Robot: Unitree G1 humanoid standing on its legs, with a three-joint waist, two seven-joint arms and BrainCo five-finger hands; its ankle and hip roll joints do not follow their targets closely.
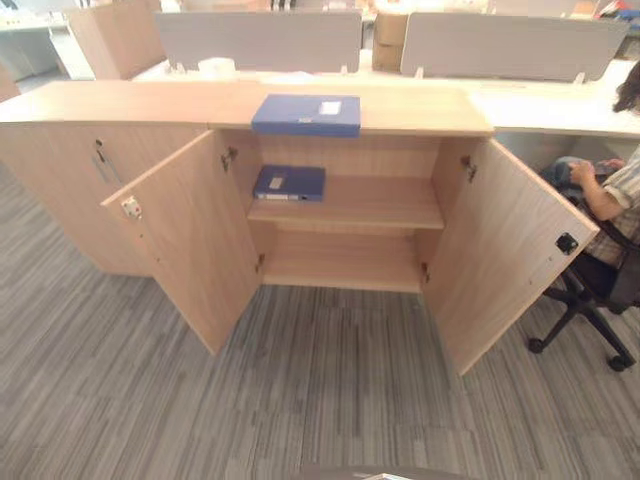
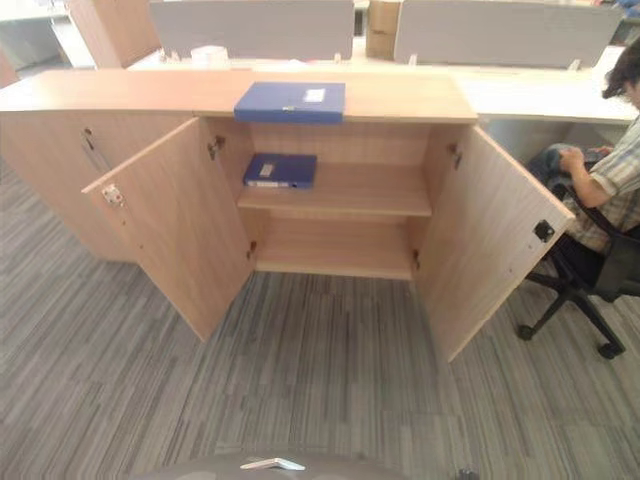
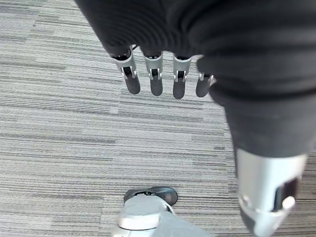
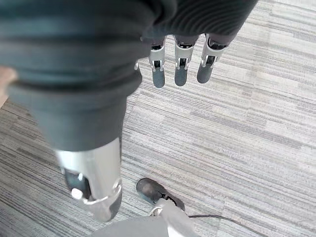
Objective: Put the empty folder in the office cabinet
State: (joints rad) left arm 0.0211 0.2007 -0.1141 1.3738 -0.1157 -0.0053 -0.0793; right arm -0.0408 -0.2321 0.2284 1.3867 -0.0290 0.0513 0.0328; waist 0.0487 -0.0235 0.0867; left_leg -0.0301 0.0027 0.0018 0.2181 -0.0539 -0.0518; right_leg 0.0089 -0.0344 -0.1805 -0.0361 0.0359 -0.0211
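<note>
Nearest, both hands hang low over the striped grey carpet point(image 1: 330, 400) with nothing in them: the left hand point(image 3: 163, 79) has its fingers straight and relaxed, pointing down at the floor, and the right hand point(image 4: 180, 66) looks the same, loose and empty. Further out stands the wooden cabinet point(image 1: 60, 170) with its two middle doors swung wide, the left door point(image 1: 190, 240) and the right door point(image 1: 505, 255) angled towards the robot. Inside, a blue folder point(image 1: 289, 183) lies flat at the left of the middle shelf point(image 1: 380, 205), and the space below it is bare. On the cabinet top, just above the opening, lies a second blue folder point(image 1: 306, 115) with a white label, its near edge about level with the front lip; this looks like the one to be put away. It seems a stiff, box-like folder, probably light if empty, with smooth covers that could slip, so a firm hold on the long sides or under the near edge would suit. Beyond are grey desk dividers point(image 1: 260, 40), and a person point(image 2: 605, 170) sits on an office chair point(image 1: 600, 300) to the right.
</note>
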